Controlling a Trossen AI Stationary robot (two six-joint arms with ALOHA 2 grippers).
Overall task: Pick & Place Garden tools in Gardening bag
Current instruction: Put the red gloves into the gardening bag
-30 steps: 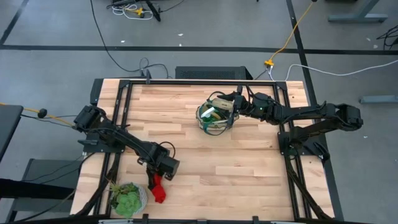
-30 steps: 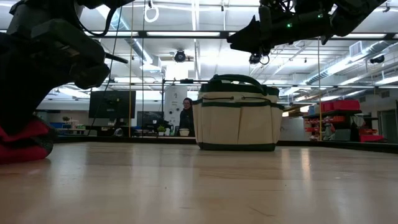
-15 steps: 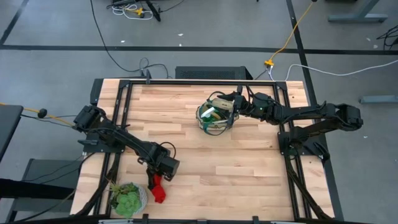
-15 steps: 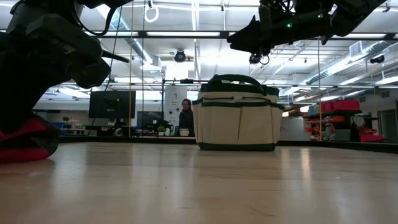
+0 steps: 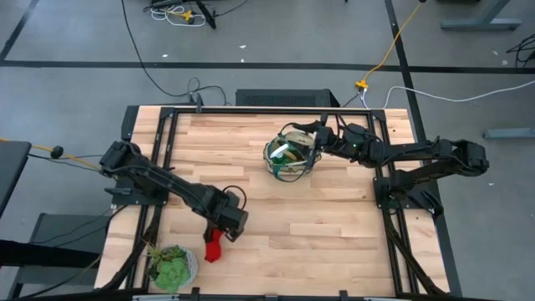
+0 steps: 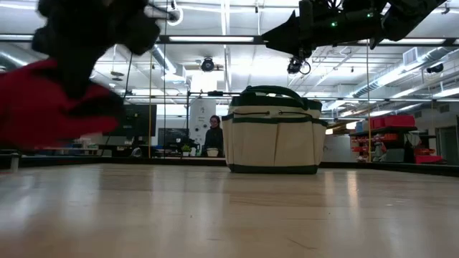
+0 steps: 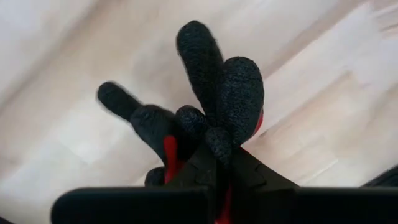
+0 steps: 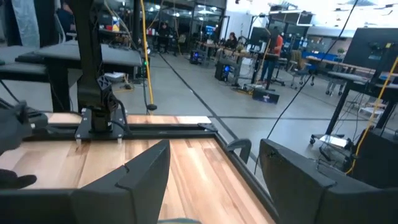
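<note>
Red-and-black gloves (image 5: 215, 248): we find them at the tabletop's (image 5: 334, 234) seven o'clock, lifted clear of the wood, clamped in the left gripper (image 5: 222, 237), jaws clenched on the fabric. Gardening bag (image 5: 289, 155): at one o'clock, upright, tools showing inside. Right gripper (image 5: 311, 138): poised over the bag's rim, jaws spread, empty. Potted plant (image 5: 171, 266): we note it just beside the gloves, toward eight o'clock.

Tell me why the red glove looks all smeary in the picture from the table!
Low view: the red-and-black gloves look smeared and very large, close to the camera, hanging from the left pincer; the gardening bag farther off is sharp. Left wrist view: the glove fingers are fairly crisp, the table behind them soft and pale.
</note>
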